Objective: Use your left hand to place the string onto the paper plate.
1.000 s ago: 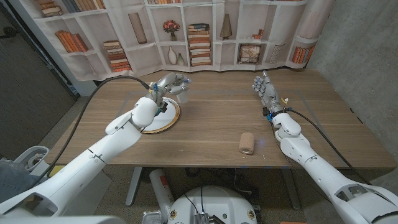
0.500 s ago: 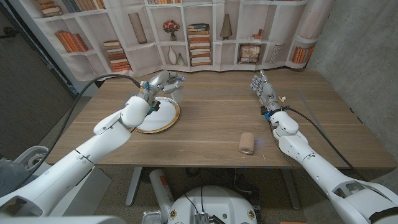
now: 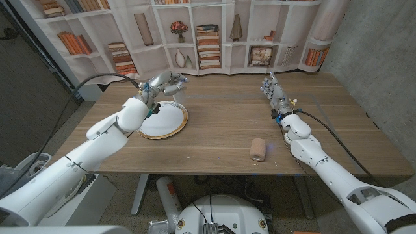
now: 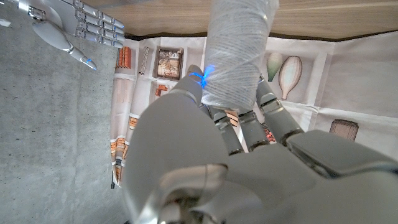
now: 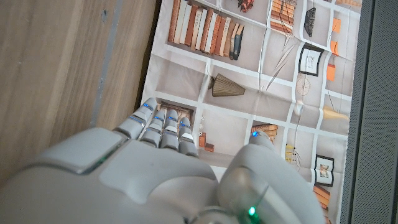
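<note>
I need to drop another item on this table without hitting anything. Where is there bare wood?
Bare wood runs across the middle, between the paper plate and the right hand, and along the near edge left of the tan roll. It is crowded around the plate, where the left hand holds the string.

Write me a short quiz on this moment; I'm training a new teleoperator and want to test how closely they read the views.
1. True or false: the left hand grips a white spool of string.
2. Where does the paper plate lie? A) by the table's right edge B) on the table's left half, just below the left hand in the head view C) beside the tan roll
3. Fill in: the right hand holds ____.

Key: 1 true; 2 B; 3 nothing, its fingers straight and apart.
</note>
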You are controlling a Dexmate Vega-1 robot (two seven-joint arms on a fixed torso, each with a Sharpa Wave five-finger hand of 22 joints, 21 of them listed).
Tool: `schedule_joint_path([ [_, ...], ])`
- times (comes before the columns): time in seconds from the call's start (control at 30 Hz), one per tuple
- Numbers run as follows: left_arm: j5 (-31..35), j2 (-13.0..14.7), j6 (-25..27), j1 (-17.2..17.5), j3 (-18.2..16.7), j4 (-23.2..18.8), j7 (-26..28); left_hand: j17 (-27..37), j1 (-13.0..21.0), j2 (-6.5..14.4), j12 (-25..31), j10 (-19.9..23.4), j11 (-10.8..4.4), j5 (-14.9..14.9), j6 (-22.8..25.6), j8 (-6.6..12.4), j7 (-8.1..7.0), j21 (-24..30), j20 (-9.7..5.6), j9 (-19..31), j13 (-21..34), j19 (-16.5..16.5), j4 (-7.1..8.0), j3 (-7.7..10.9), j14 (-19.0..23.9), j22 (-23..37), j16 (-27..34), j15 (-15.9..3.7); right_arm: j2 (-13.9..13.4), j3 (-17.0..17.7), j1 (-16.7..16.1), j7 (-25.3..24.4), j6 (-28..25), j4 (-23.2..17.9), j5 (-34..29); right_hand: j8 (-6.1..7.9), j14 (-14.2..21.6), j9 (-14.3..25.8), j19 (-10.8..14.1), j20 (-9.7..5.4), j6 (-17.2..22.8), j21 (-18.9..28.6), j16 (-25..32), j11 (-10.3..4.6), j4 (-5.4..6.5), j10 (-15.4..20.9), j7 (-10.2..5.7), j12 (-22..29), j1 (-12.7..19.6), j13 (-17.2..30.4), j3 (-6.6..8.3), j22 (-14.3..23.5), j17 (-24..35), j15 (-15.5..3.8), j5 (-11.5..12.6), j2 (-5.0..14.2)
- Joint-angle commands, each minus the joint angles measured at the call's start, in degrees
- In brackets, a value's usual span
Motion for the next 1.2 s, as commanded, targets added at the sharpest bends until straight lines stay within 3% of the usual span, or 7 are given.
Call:
schedule_joint_path([
  [0.03,-0.42,2.80,-0.50,3.29,-3.34,-2.66,0.33,0.22,-0.15,0.24,-0.06,0.57,-0.09,0.47,0.46,-0.15,-0.22,0.42,-0.20,0.06,0.23,-0.11,1.15,1.09,3.63,0.13,-0.10,-7.01,-0.28,0.01,0.08,0.27,-0.16,-0.53,0.19,0.45,0.34,0.35,0.78,-0.02,0.28,0.15,0.19,-0.02,-0.04,0.33,0.32,0.08,0.16,0.19,-0.10,0.29,0.21,-0.24,0.24,0.47],
  [0.5,-1.31,4.45,-0.66,7.07,-7.46,-2.99,0.96,0.37,-0.29,0.26,-0.26,0.51,-0.12,0.46,0.44,-0.32,-0.36,0.48,-0.23,0.08,0.34,-0.30,1.17,1.13,3.41,0.13,-0.28,-7.07,0.49,-0.35,0.88,1.13,0.20,1.02,0.29,0.47,0.60,0.35,1.00,-0.08,0.35,0.19,0.27,0.03,-0.08,0.46,0.37,0.12,0.16,0.19,-0.17,0.28,0.21,-0.23,0.24,0.48],
  [0.8,-2.47,3.60,-1.27,9.21,-10.60,-1.77,2.60,0.51,-0.38,0.25,-0.47,0.40,-0.36,0.45,0.53,-0.41,-0.51,0.52,-0.31,0.08,0.41,-0.47,1.15,1.17,3.34,0.12,-0.38,-7.25,0.82,-0.67,1.50,1.22,0.12,1.43,-0.02,0.47,0.62,0.35,1.05,-0.12,0.37,0.18,0.25,-0.13,-0.13,0.42,0.38,0.10,0.18,0.19,-0.22,0.27,0.21,-0.22,0.25,0.49],
  [1.0,-2.12,3.42,-1.10,9.46,-10.98,-1.11,2.75,0.61,-0.40,0.26,-0.46,0.70,-0.32,0.44,0.75,-0.41,-0.56,0.59,-0.31,0.08,0.47,-0.49,1.12,1.22,3.47,0.13,-0.37,-7.26,1.02,-0.72,1.91,1.41,0.30,1.82,-0.08,0.45,0.63,0.35,1.10,-0.12,0.34,0.17,0.24,-0.13,-0.15,0.43,0.39,0.10,0.19,0.19,-0.26,0.27,0.21,-0.23,0.25,0.51],
  [1.1,-2.10,3.38,-4.75,8.92,-10.39,1.77,3.27,0.66,-0.38,0.27,-0.44,0.87,-0.43,0.45,0.86,-0.40,-0.67,0.63,-0.36,0.08,0.49,-0.48,1.09,1.25,3.53,0.13,-0.37,-7.33,1.13,-0.72,2.06,1.44,0.35,2.10,-0.08,0.44,0.64,0.35,1.16,-0.16,0.33,0.18,0.24,-0.07,-0.16,0.48,0.40,0.12,0.19,0.19,-0.27,0.27,0.21,-0.23,0.25,0.51],
  [1.2,-2.42,3.31,-4.92,8.63,-9.95,2.90,2.88,0.71,-0.40,0.23,-0.51,0.86,-0.72,0.45,0.97,-0.40,-0.74,0.63,-0.40,0.08,0.52,-0.59,1.06,1.26,3.45,0.12,-0.43,-7.43,1.22,-0.83,2.22,1.55,0.09,2.47,-0.05,0.45,0.71,0.35,1.17,-0.17,0.34,0.18,0.26,-0.09,-0.17,0.49,0.41,0.12,0.19,0.19,-0.29,0.27,0.21,-0.29,0.25,0.52],
])
